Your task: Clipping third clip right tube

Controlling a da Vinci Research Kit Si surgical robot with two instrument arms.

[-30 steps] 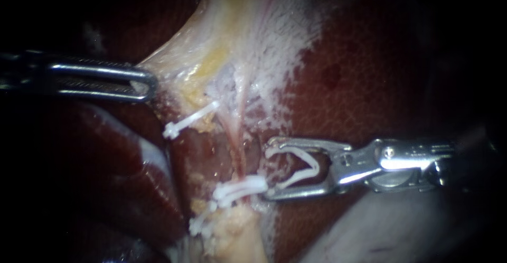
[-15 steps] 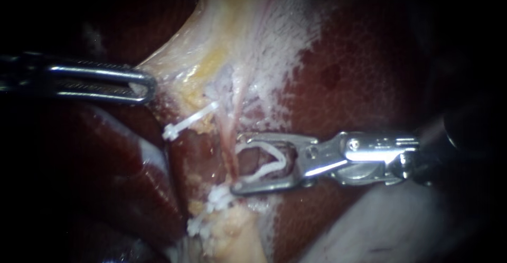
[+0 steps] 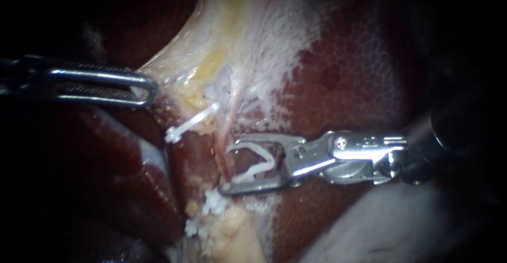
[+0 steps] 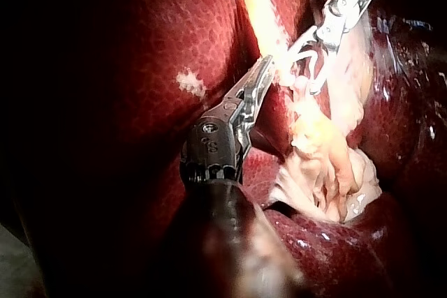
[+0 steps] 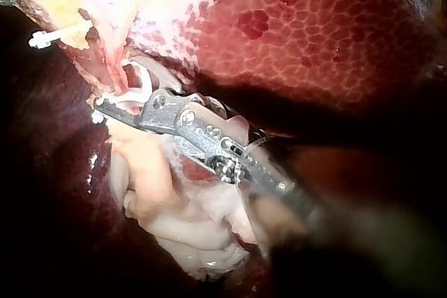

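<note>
while left instrument (image 3: 148, 88) pinches tissue (image 3: 165, 72), right instrument (image 3: 228, 163), jaws part-spread, gripping clip (image 3: 252, 173) around tube (image 3: 231, 128)

Light falls strongest mid-scene, where the liver (image 3: 359, 73) shows red-brown and finely mottled, with a darker spot (image 3: 331, 75) on it; a whitish film (image 3: 274, 46) spreads over its left part; toward the left and right edges all sinks into near black; wet glints sit on a dark lobe (image 3: 132, 157) at the near left; a pale grey mass (image 3: 369, 226) lies dim at the near right; the left wrist view shows a dull grey surface (image 4: 17, 270) beyond the liver, too dim to name.
</note>
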